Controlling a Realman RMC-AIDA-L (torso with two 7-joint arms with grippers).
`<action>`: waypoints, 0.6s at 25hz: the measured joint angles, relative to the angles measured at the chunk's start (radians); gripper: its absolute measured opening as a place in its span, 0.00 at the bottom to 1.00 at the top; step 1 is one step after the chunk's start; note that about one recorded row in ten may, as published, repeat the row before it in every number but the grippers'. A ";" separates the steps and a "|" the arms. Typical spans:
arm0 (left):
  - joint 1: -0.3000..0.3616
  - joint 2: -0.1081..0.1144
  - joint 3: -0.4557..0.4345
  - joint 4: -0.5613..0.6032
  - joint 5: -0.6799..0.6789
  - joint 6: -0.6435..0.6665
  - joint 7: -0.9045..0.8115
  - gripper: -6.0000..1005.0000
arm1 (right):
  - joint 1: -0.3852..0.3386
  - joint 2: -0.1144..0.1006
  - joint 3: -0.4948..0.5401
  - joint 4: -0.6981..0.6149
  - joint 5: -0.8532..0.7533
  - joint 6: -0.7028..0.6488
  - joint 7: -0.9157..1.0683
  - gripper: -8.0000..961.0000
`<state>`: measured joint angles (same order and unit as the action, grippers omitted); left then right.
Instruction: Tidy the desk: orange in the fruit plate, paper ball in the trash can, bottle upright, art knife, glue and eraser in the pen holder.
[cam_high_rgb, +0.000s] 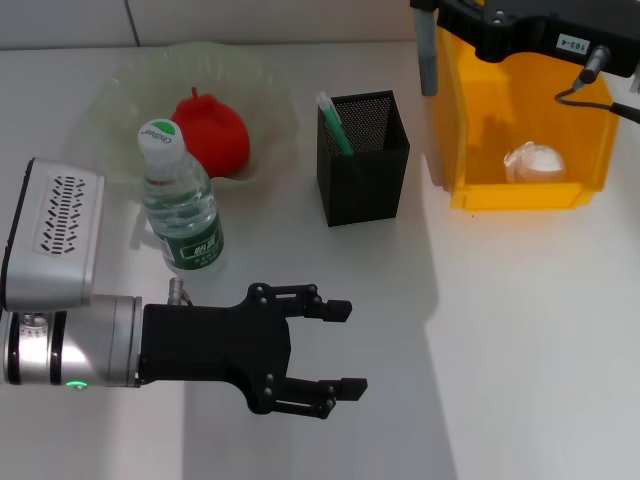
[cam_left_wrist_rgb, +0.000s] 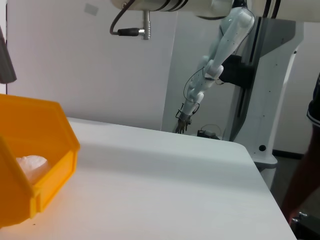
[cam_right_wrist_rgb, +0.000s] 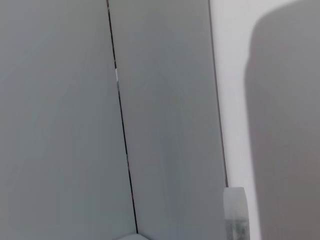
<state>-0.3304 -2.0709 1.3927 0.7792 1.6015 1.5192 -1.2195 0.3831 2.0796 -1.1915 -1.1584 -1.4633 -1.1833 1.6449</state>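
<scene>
The orange (cam_high_rgb: 212, 132) sits in the plate (cam_high_rgb: 120, 95), at the far left of the desk (cam_high_rgb: 520, 330). The bottle (cam_high_rgb: 180, 205) stands upright just in front of the plate, with its pale cap on top. It partly hides the front of the orange.

The left gripper (cam_high_rgb: 345, 347) hangs low over the desk, in front of the bottle and a little to its right. Its two black fingers (cam_high_rgb: 335, 309) are spread apart with nothing between them. They point to the right.

The pen holder (cam_high_rgb: 365, 165) stands in the middle, to the right of the plate. A green and white stick (cam_high_rgb: 334, 125) pokes out of its left corner.

The trash can (cam_high_rgb: 520, 130) stands at the far right. The paper ball (cam_high_rgb: 535, 163) lies inside it, on the bottom. The left wrist view shows the can and the white wad in it too.

The right gripper (cam_high_rgb: 520, 30) is up over the back of the can, at the top edge. Its fingers are nearly closed.
</scene>
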 joint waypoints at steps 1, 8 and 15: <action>0.001 0.000 0.000 0.000 0.000 0.000 0.000 0.80 | 0.001 0.000 0.010 0.030 0.030 -0.008 -0.022 0.15; 0.005 0.000 0.000 0.000 0.000 0.001 0.000 0.80 | 0.048 0.000 0.099 0.222 0.116 -0.085 -0.130 0.15; 0.005 -0.001 0.001 -0.010 0.000 0.000 0.015 0.80 | 0.115 0.003 0.100 0.372 0.120 -0.058 -0.286 0.15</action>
<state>-0.3259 -2.0723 1.3937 0.7694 1.6015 1.5190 -1.2044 0.4985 2.0831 -1.0912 -0.7860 -1.3436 -1.2411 1.3589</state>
